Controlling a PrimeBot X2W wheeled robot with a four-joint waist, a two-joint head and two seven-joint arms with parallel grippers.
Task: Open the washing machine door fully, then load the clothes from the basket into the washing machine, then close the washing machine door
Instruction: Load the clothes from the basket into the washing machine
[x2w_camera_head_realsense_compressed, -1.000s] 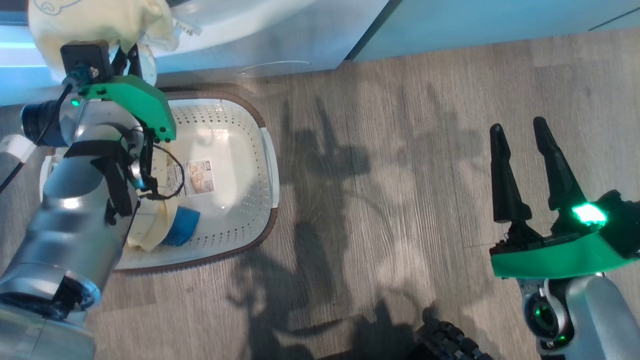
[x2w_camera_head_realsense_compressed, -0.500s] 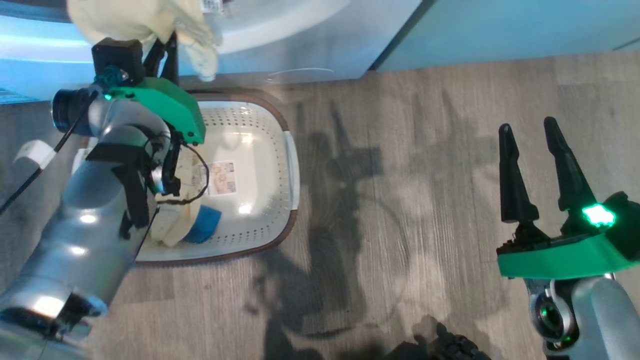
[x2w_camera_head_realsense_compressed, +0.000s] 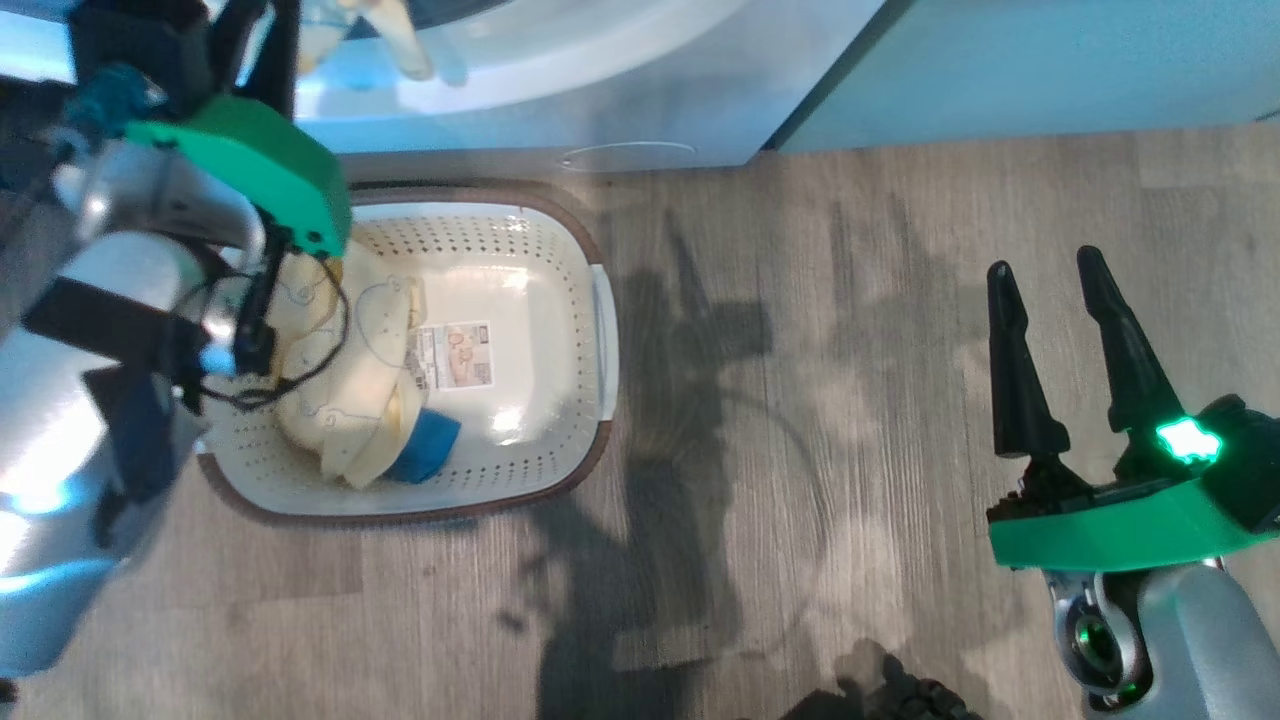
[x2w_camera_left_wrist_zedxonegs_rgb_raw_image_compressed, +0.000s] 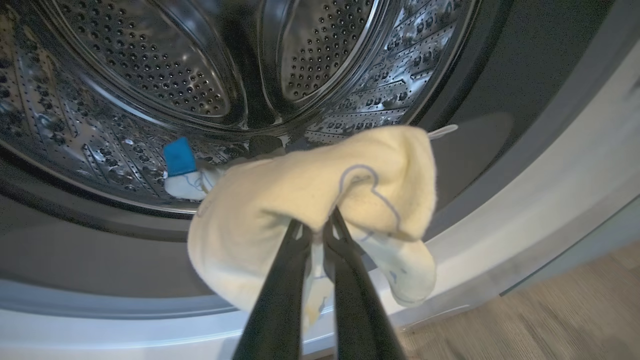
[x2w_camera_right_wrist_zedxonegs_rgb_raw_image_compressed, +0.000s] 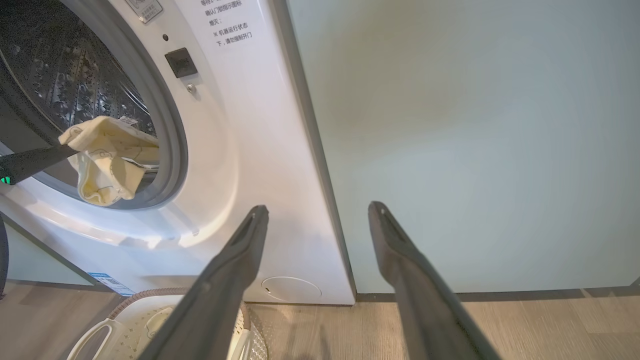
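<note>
Cloth is the matter here: the left hand is closed tight on a pale-yellow garment, pinched at a bunched fold, and holds it at the mouth of the washing machine, just before the steel drum (a small blue-and-white piece lies inside already). It looks light, limp and unbreakable; it should drape and drop freely, though a trailing end might catch on the way in. More clothes lie heaped in the basket on the floor; a raised top fold seems the best hold. The right hand hangs open, empty, well apart.
</note>
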